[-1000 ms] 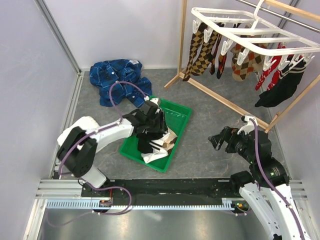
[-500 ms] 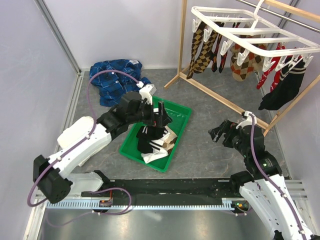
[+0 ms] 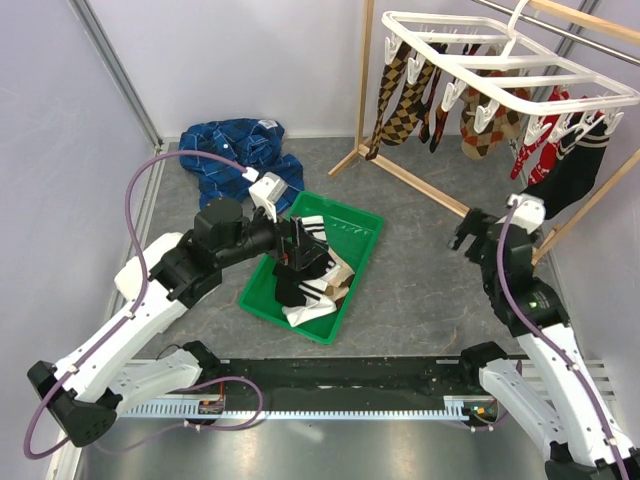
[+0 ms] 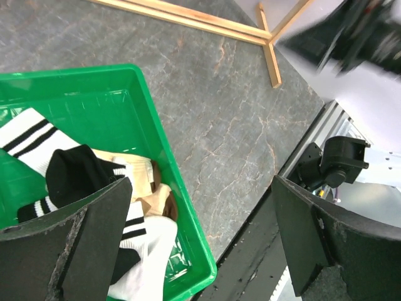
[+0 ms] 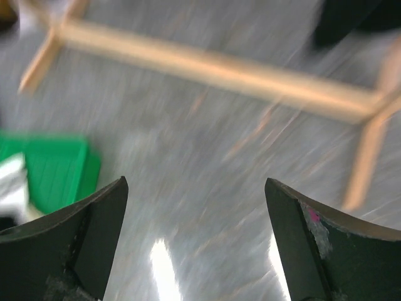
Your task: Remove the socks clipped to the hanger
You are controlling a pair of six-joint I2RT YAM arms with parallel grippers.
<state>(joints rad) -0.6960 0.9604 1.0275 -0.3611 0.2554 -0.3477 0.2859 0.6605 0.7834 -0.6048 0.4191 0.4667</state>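
- Several socks (image 3: 400, 95) are still hanging clipped on the hanger (image 3: 452, 64), over the tabletop's (image 3: 420, 300) far right corner.
- Left tool (image 3: 300, 243) is hovering over the green tray (image 3: 348, 228), jaws now spread wide after letting go; black sock (image 4: 75, 179) is lying inside.
- Right tool (image 3: 470, 235), released and empty, is swinging up toward the hanger, likely going for the next sock.

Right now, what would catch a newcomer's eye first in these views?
The white hanger at the top right stands out, with argyle, red and black socks clipped along it. Next comes the green tray mid-table, holding a heap of loose socks, with the left gripper open just above it. The right gripper, also open, is raised toward the hanger.
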